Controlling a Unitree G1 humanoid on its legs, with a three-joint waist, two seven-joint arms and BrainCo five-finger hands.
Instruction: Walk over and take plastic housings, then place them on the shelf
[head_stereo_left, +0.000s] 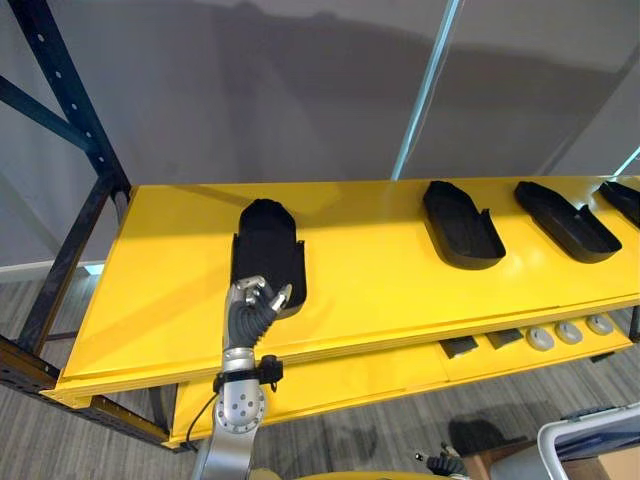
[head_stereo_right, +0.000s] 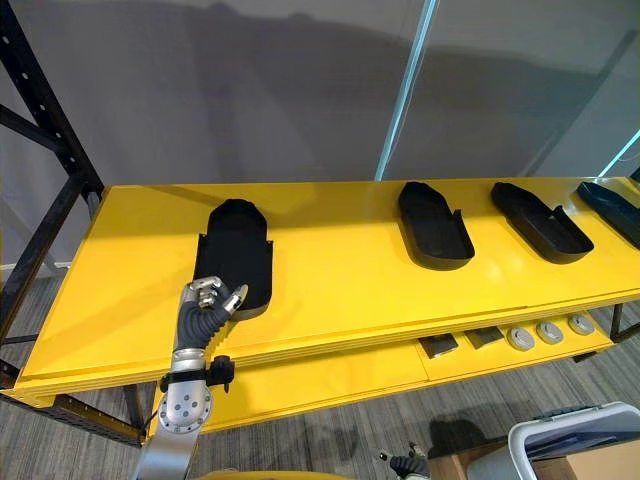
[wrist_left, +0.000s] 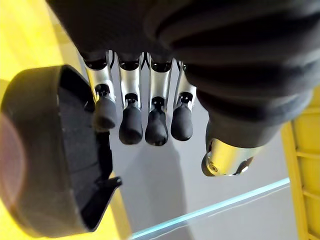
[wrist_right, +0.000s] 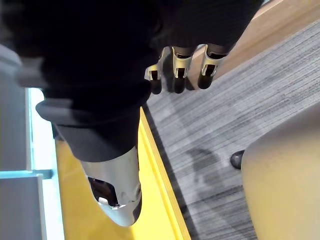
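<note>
Evidently set down, the leftmost plastic housing lies on the yellow shelf, set back from its front edge. The left robot hand, fingers loose and gripping nothing, sits at its near end; snagging it could drag it off. The right robot hand hangs empty.

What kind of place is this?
Probably a factory or warehouse storeroom: a long yellow metal shelf sits in a dark steel rack, with black plastic housings laid out in a row on it.
</note>
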